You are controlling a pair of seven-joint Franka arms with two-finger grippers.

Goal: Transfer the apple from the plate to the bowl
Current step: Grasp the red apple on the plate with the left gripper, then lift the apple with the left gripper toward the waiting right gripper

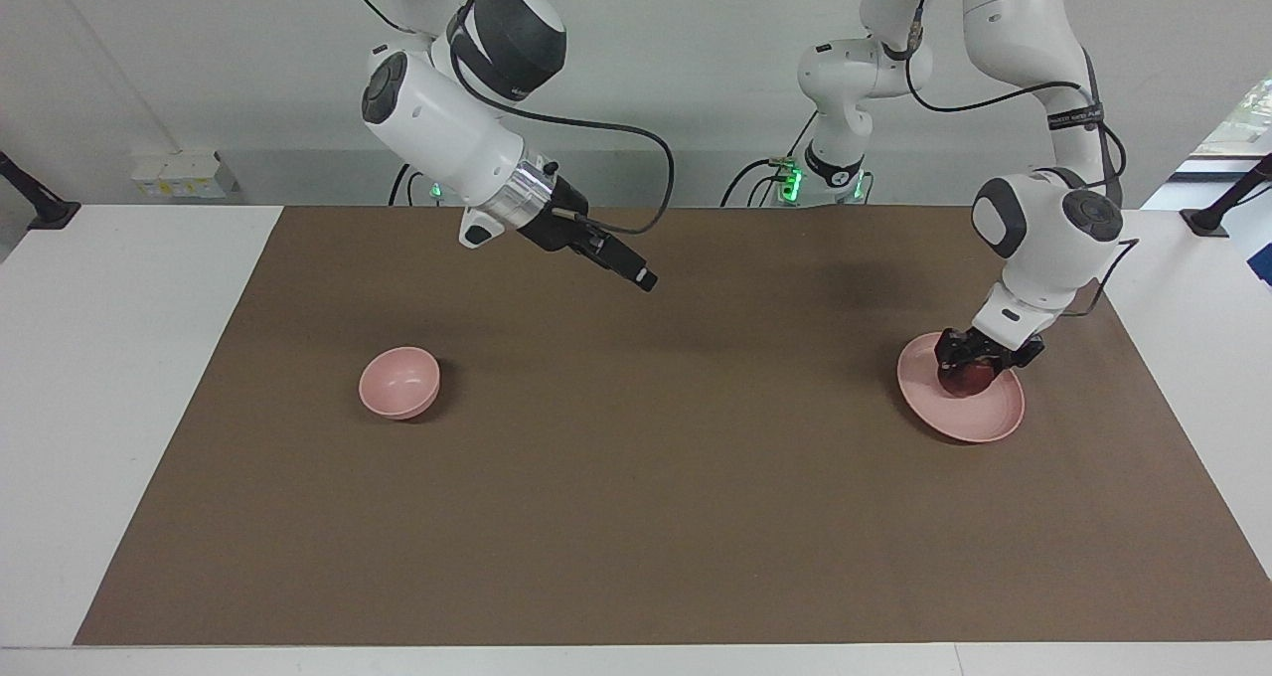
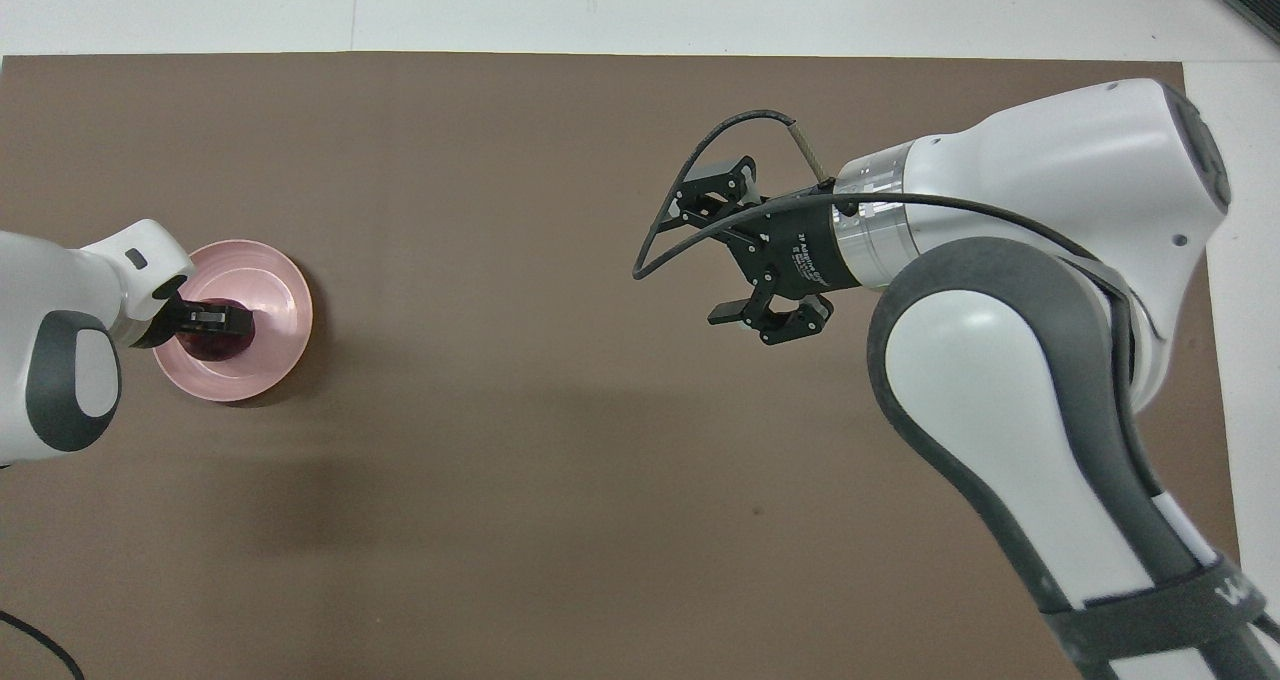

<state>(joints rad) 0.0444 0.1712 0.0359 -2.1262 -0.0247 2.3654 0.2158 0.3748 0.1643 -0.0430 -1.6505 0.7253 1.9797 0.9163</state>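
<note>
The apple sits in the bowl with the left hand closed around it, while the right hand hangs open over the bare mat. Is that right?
Not quite. The apple sits on the plate, not in the bowl, which is empty; the facing view shows this. The rest holds: the left hand is closed around the apple, and the right hand hangs open over the bare mat.

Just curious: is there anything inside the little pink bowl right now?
No, the bowl holds nothing; the apple sits on the plate.

White table (image 1: pixel 119 378), brown mat (image 1: pixel 636 517) over most of it; plain pale wall (image 1: pixel 696 60); socket box (image 1: pixel 184 174) at wall base.
</note>
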